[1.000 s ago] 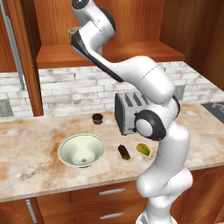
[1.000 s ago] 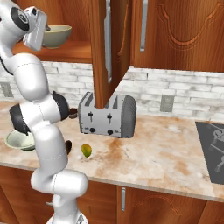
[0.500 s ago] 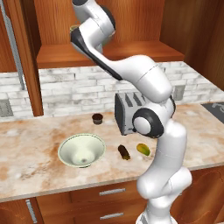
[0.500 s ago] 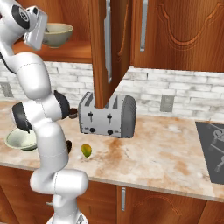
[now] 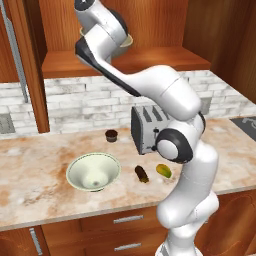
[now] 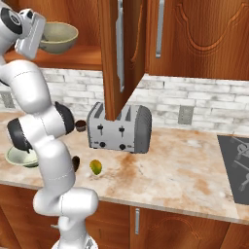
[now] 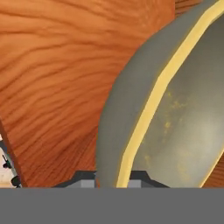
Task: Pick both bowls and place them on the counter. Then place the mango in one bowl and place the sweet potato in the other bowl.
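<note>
High at the wooden shelf (image 5: 155, 61), my gripper (image 7: 111, 177) is shut on the rim of a grey-olive bowl (image 7: 175, 113) with a yellow edge; the same bowl (image 6: 59, 36) shows beside my hand, and part of this bowl (image 5: 127, 41) peeks from behind the wrist. A pale bowl (image 5: 93, 172) stands upright on the counter, also visible as the pale bowl (image 6: 20, 155) behind my arm. The yellow-green mango (image 5: 163, 171) (image 6: 97, 168) and the dark brown sweet potato (image 5: 142, 174) (image 6: 76, 163) lie on the counter between that bowl and the toaster.
A silver toaster (image 6: 119, 127) stands at the back wall, a small dark cup (image 5: 111, 135) left of it. An open cabinet door (image 6: 119, 53) hangs down over the toaster. A black stovetop (image 6: 236, 165) lies at the far right. Marble counter (image 6: 175, 170) spreads between.
My hand has shifted slightly at the shelf, and the grey-olive bowl has moved a little with it. Things on the counter have stayed put.
</note>
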